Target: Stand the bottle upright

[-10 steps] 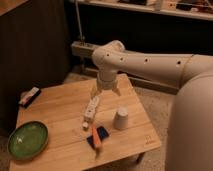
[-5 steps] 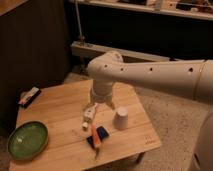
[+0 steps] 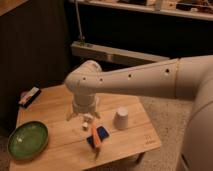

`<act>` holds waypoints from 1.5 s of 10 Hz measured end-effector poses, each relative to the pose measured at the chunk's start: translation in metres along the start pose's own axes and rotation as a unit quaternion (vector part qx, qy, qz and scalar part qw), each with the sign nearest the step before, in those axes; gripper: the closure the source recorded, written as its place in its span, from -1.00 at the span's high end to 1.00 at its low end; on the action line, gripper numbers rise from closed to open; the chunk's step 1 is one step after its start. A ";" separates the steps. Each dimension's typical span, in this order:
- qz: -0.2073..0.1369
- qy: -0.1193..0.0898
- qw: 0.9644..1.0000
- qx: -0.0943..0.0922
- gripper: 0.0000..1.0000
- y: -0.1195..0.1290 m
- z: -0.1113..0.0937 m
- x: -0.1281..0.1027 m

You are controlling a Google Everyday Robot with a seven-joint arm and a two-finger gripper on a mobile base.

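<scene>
The bottle is a small whitish thing on the wooden table, just left of centre. Only its lower end shows; the rest is hidden under my gripper, so I cannot tell whether it lies flat or tilts. My gripper points down right over it, open, with its fingers still high above the table. My big white arm reaches in from the right.
A white cup stands upside down right of the gripper. A blue object with an orange piece lies just in front of the bottle. A green bowl sits front left. A white-and-dark box lies at the far left edge.
My arm has swung left over the bottle. The bottle, seen lying slanted a second ago, is now mostly covered by the gripper. The other things have not moved.
</scene>
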 end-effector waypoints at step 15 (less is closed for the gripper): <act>0.074 0.062 0.995 -0.032 0.60 -0.013 0.123 -0.035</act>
